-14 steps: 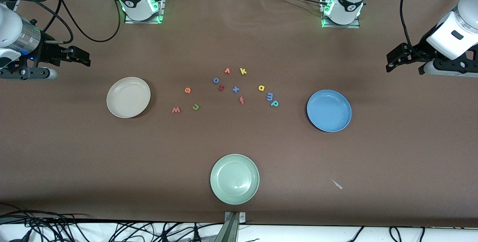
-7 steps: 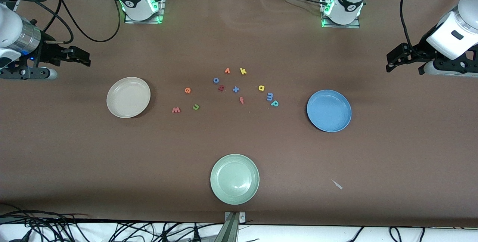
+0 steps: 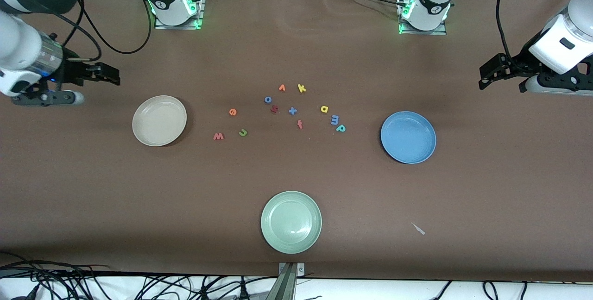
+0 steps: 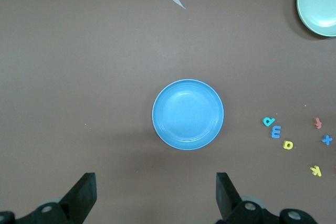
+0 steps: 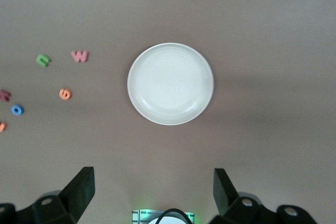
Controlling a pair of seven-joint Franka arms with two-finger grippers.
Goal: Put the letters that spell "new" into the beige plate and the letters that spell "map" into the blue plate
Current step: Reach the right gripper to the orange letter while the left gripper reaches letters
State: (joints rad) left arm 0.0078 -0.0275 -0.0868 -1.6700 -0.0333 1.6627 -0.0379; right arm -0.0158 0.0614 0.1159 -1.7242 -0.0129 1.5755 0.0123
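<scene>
- The right claw (image 3: 109, 75) hangs spread and empty over bare worktop (image 3: 139, 189), beside the beige plate (image 3: 159, 120); the left claw (image 3: 486, 74) waits likewise spread and empty, beside the blue plate (image 3: 408, 137); both plates hold nothing.
- The orange "e" (image 3: 233, 112), pinkish-red "w" (image 3: 218, 136) and green "n" (image 3: 243, 132) lie past the beige plate from the right claw; the orange "v" (image 3: 281, 88) could be taken for a wanted letter.
- The yellow "a" (image 3: 324, 109), blue "m" (image 3: 335, 120) and teal "p" (image 3: 341, 128) lie past the blue plate from the left claw; "m" and "p" almost touch, so a pinch may likely drag both.
- The yellow "k" (image 3: 301, 88) and blue "x" (image 3: 292, 110) share their colours; the thin letters may slip out.
</scene>
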